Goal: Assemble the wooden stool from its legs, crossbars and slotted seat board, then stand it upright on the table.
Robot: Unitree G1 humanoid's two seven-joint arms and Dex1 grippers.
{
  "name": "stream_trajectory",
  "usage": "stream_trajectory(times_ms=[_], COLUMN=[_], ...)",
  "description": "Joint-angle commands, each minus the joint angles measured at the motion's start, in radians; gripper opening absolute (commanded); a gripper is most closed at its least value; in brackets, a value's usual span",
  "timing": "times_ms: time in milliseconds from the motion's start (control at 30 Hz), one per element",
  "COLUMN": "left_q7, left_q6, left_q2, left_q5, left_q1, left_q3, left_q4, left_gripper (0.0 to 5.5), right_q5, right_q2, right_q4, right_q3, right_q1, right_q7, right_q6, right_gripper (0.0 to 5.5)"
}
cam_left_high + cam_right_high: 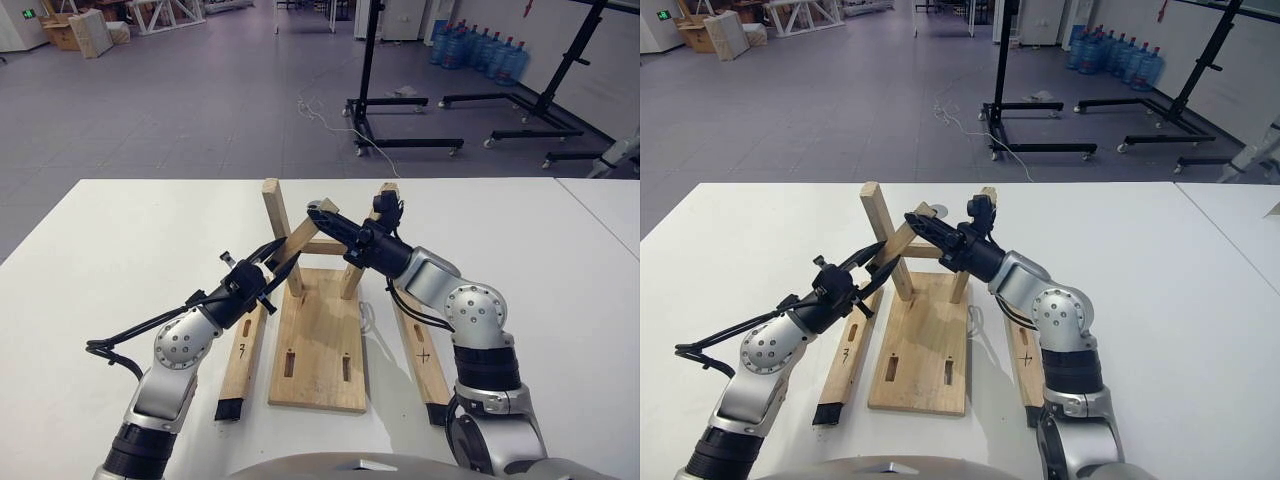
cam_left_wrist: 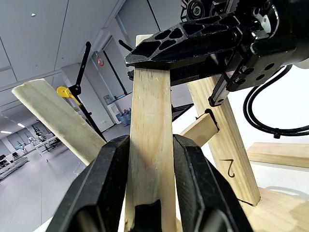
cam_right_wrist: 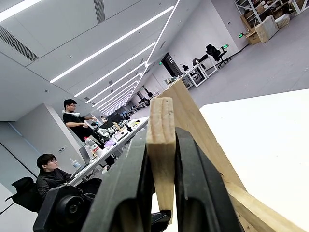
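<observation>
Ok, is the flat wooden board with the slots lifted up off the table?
No, the flat slotted pale wooden seat board lies flat on the white table.

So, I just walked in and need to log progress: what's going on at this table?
The robot is partway through the assembly. Both claws are around one tilted leg, the left claw opening lower down, the right claw shut at its upper end. The seat board lies flat, with two standing legs joined by a crossbar at its far end. Two loose pieces lie beside the board.
</observation>
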Motion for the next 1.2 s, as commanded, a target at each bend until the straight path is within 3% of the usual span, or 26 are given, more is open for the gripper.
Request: stream_trajectory(times_ms=[33,167,267,400,567,800,1200], left_q7=[0.066,0.111,0.164,0.279,0.397,0.384,0.284], left_q6=[0.066,0.101,0.122,0.132,0.178,0.269,0.357], left_q2=[-0.023,-0.041,-0.062,-0.115,-0.185,-0.162,-0.074], left_q5=[0.010,0.011,0.018,0.058,0.111,0.118,0.068], left_q1=[0.031,0.084,0.174,0.309,0.391,0.379,0.280], left_q3=[0.025,0.035,0.054,0.106,0.142,0.179,0.219], left_q4=[-0.012,-0.069,-0.141,-0.237,-0.340,-0.416,-0.409], left_gripper=[1.89,2.40,2.87,2.89,2.89,2.89,2.89], right_q5=[0.075,0.224,0.365,0.431,0.396,0.242,0.003], right_q2=[-0.017,-0.100,-0.230,-0.374,-0.510,-0.498,-0.309], right_q4=[-0.076,-0.157,-0.192,-0.238,-0.356,-0.570,-0.652], right_q3=[-0.066,-0.168,-0.258,-0.371,-0.417,-0.420,-0.295], right_q1=[-0.022,0.009,0.067,0.234,0.450,0.698,0.847], right_q7=[-0.034,-0.107,-0.167,-0.294,-0.377,-0.404,-0.470], right_q6=[0.019,0.077,0.145,0.178,0.208,0.122,-0.076], right_gripper=[0.39,0.39,0.39,0.39,0.39,0.39,0.39])
